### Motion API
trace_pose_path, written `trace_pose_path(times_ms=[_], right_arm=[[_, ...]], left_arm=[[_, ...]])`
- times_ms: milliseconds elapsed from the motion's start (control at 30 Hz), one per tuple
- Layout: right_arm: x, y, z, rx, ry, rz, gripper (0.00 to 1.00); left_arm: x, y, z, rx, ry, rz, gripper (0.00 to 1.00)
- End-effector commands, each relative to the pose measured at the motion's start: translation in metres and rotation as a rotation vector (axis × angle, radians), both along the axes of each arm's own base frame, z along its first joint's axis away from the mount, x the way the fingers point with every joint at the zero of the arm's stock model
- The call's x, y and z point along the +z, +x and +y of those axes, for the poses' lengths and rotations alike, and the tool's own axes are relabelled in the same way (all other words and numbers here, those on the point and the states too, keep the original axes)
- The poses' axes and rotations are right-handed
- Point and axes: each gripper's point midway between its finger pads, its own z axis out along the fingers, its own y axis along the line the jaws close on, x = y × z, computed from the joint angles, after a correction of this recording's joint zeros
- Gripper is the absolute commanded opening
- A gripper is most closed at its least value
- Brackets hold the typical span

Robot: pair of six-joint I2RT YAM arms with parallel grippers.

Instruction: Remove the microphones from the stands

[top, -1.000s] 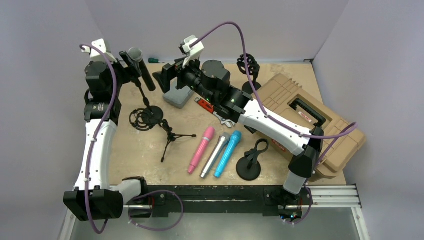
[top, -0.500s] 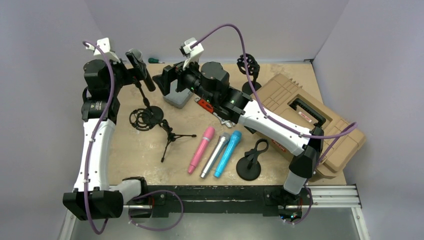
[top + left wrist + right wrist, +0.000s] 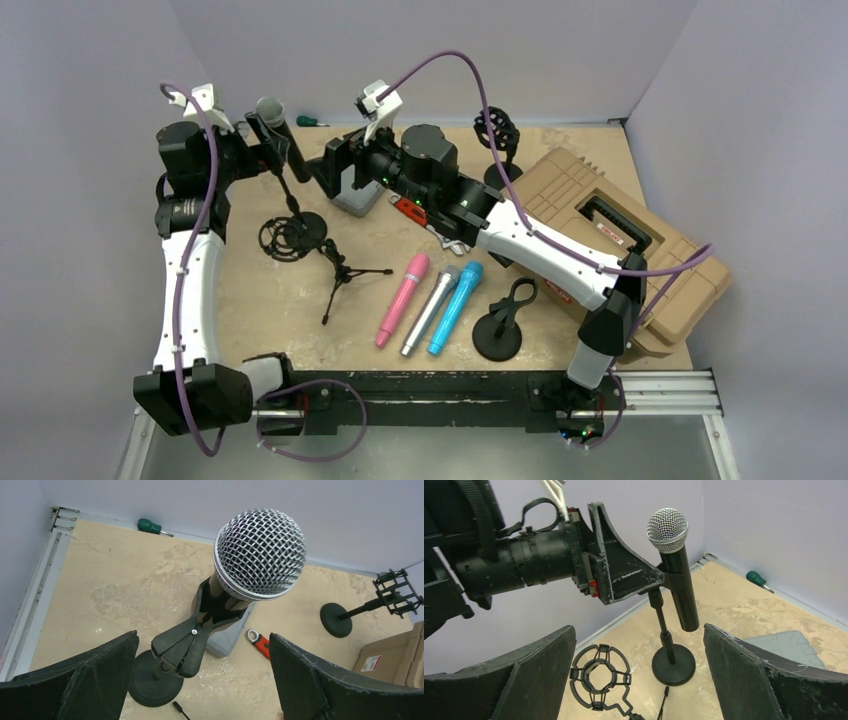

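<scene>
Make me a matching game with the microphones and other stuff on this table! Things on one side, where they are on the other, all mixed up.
Things:
1. black microphone
2. pink microphone
3. green screwdriver
4. tan case

Places:
A. at the far edge of the table
B. lying flat beside the silver microphone
C. held in the clip of the stand
D. at the right side of the table

Pairs: 1-C, 2-B, 3-A, 4-D
</scene>
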Motion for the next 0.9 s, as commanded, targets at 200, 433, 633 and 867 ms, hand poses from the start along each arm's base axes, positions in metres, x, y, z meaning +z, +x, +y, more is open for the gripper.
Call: trace_pose_path(times_ms=[200, 433, 633, 867], right_arm=[[0.003, 0.001, -0.006, 0.009, 0.014, -0.022, 0.97], [-0.006, 0.003, -0.004, 0.011, 0.002, -0.013, 0.97], [-0.013, 0.008, 0.003, 0.01, -0.012, -0.002, 0.97], [-0.02, 0.012, 0.007, 0.01, -0.021, 0.006, 0.97]], left_arm=[[-0.021, 0.021, -0.011, -0.153, 0.057, 0.044, 0.93], [-0.023, 0.022, -0.022, -0.214, 0.023, 0.031, 0.74], [-0.024, 0.02, -0.032, -0.252, -0.022, 0.02, 0.61], [-0.023, 0.02, -0.039, -0.285, -0.065, 0.022, 0.51]])
